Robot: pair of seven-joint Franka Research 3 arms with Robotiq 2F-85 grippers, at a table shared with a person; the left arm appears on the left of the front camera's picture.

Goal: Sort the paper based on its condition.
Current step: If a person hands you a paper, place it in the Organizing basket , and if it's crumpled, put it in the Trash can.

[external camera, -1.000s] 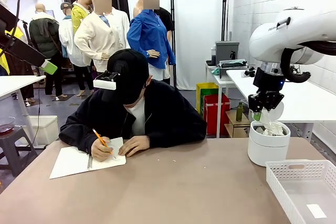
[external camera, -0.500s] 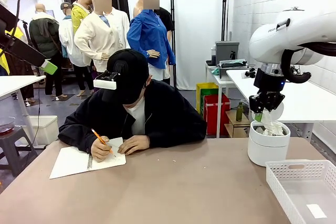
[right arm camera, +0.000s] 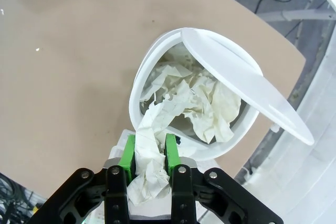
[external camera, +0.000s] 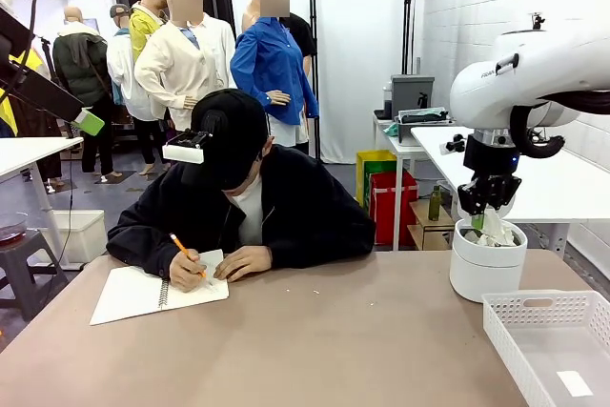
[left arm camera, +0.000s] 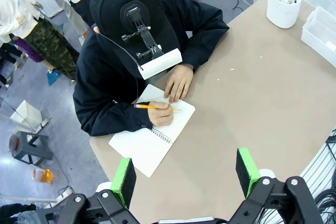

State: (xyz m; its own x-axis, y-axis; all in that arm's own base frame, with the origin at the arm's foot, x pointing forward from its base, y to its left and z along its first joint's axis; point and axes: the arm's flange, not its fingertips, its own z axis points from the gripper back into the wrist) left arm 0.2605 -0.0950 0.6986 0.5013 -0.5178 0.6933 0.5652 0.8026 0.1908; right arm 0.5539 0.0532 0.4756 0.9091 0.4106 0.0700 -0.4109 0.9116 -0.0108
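Lower now, right tool point(right arm camera: 148, 153) apparently over bin point(right arm camera: 152, 61).

One person point(external camera: 243, 197) sits across the table with one notebook point(external camera: 157, 290) and one pencil point(external camera: 183, 250). One round white bin point(external camera: 487, 261) stands directly under the right gripper point(right arm camera: 148, 156), which pinches one crumpled paper point(right arm camera: 149, 145) (more crumpled pieces fill the bin, too tangled to count). One white basket point(external camera: 558, 340) beside it holds one flat slip point(external camera: 574, 383).
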